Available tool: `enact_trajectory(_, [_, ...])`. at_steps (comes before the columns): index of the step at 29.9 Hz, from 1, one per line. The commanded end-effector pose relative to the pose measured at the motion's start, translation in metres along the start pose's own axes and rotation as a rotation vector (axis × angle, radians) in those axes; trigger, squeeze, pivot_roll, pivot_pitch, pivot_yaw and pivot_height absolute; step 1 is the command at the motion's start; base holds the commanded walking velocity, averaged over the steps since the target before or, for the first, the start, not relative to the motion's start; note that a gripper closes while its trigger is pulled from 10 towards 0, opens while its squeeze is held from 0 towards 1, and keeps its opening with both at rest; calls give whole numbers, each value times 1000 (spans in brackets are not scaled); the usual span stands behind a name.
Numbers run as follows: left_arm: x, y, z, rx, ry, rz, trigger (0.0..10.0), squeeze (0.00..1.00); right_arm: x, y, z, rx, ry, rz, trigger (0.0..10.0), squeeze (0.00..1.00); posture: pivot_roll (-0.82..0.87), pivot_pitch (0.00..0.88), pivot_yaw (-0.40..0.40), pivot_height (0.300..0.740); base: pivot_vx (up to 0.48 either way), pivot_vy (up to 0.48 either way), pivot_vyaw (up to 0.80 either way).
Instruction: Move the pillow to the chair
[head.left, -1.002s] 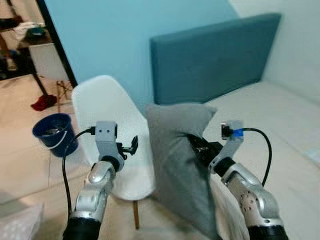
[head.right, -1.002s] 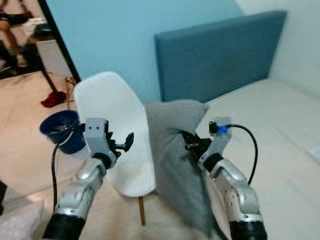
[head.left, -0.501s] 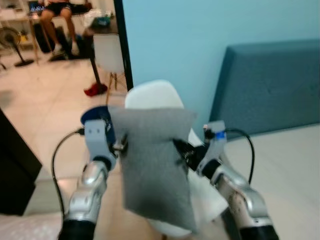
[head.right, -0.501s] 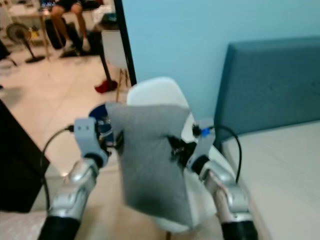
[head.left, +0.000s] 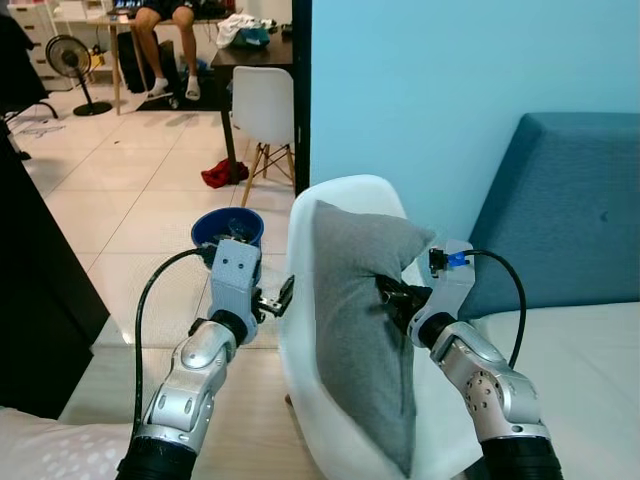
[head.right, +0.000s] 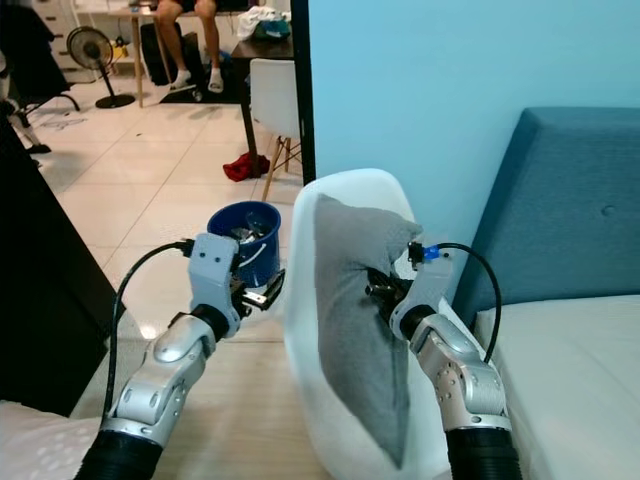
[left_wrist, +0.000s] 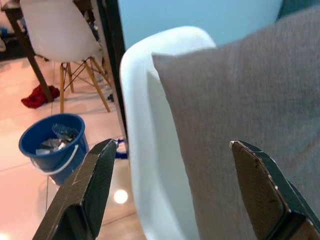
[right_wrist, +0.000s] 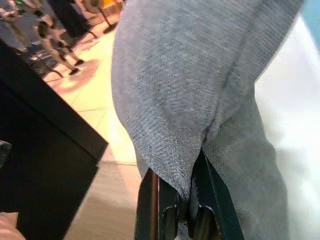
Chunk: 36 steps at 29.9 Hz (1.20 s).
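Here the pillow (head.left: 360, 330) is seen standing on edge inside the shell of the chair (head.left: 300, 330), leaning against its white back, so most of the carrying looks done. A fold of grey cloth is pinched between the pressed-together fingers of the right gripper (head.left: 393, 295), on the pillow's side away from the chair back, as the right wrist view confirms. The left gripper (head.left: 278, 297) is held just outside the chair's edge with its fingers spread, touching nothing. A blue bucket (head.left: 227, 228) stands on the floor beyond the chair, and a blue headboard (head.left: 560, 220) is beside it. What is left, by judgement, is for the cloth to be released and the right arm drawn clear of the chair.
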<state>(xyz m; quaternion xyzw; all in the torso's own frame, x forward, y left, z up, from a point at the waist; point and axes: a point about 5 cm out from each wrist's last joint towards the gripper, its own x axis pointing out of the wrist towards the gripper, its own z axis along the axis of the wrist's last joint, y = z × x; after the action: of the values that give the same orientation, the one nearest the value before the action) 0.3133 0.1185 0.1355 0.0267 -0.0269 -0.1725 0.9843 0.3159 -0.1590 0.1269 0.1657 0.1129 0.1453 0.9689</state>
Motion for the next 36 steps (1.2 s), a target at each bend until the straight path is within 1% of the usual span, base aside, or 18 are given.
enact_trajectory(1, [-2, 3, 0, 26, -4, 16, 10000, 0, 2, 4, 4, -30, 19, 2, 10000, 0, -89, 0, 25, 656, 0, 0, 0])
enact_trajectory(4, [-2, 5, 1, 32, -5, 29, 10000, 0, 5, 9, -2, -57, 106, 8, 10000, 0, -86, 0, 23, 641, 0, 0, 0])
enact_trajectory(9, [-3, 6, 2, 36, -15, 41, 10000, 0, 6, 9, -1, -50, 118, -3, 10000, 0, -79, 0, 19, 631, 0, 0, 0])
enact_trajectory(14, [-4, 9, 3, 21, -26, 68, 10000, 0, 7, 7, -1, -38, 117, -18, 10000, 0, -76, 0, 18, 621, 0, 0, 0])
enact_trajectory(17, [-6, 16, 1, -57, -15, 113, 10000, 0, 6, 5, 4, -34, 74, -40, 10000, 0, -77, 0, 20, 606, 0, 0, 0])
enact_trajectory(20, [-6, 17, 0, -78, -8, 117, 10000, 0, 5, 4, 7, -35, 57, -43, 10000, 0, -76, 0, 21, 596, 0, 0, 0])
enact_trajectory(25, [-5, 17, 0, -79, -4, 115, 10000, 0, 4, 5, 10, -32, 38, -40, 10000, 0, -75, 0, 19, 576, 0, 0, 0])
enact_trajectory(29, [-5, 17, 0, -79, -3, 116, 10000, 0, 4, 3, 9, -30, 49, -49, 10000, 0, -76, 0, 19, 566, 0, 0, 0])
enact_trajectory(30, [-4, 17, 0, -79, -3, 117, 10000, 0, 5, 1, 7, -39, 74, -67, 10000, 0, -76, 0, 18, 561, 0, 0, 0])
enact_trajectory(32, [-4, 17, 0, -80, -2, 119, 10000, 0, 5, -5, 1, -108, 185, -147, 10000, 0, -72, 0, 19, 551, 0, 0, 0])
enact_trajectory(33, [-4, 17, 0, -80, -2, 119, 10000, 0, 5, -5, 1, -108, 185, -147, 10000, 0, -72, 0, 19, 551, 0, 0, 0])
enact_trajectory(35, [-4, 17, 1, -81, -1, 122, 10000, 0, 4, -8, -1, -155, 257, -199, 10000, 0, -72, 0, 18, 541, 0, 0, 0])
enact_trajectory(36, [-4, 17, 1, -81, -1, 122, 10000, 0, 4, -8, -1, -155, 257, -199, 10000, 0, -72, 0, 18, 541, 0, 0, 0])
